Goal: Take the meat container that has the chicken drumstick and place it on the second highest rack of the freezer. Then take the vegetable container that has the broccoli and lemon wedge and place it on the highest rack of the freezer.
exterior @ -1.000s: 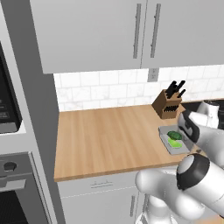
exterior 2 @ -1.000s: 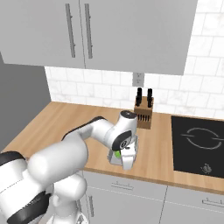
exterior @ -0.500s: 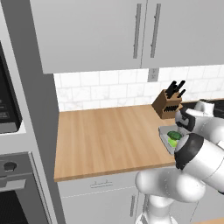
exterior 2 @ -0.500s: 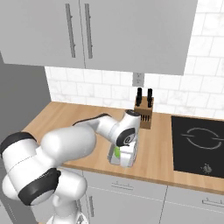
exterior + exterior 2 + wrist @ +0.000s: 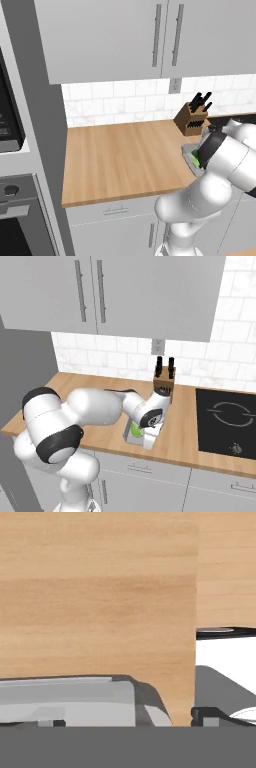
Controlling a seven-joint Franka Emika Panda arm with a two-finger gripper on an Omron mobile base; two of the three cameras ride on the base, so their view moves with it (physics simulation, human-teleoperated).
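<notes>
Hovering low over grey vegetable container (image 5: pixel 131 437) with lemon wedge (image 5: pixel 135 429) on wood counter (image 5: pixel 120 160), gripper (image 5: pixel 150 440) spread wide, gripping nothing; knife block (image 5: pixel 164 387) behind.

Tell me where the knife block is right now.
The knife block stands at the back of the wooden counter, against the tiled wall, just left of the black cooktop and behind the tray.
</notes>
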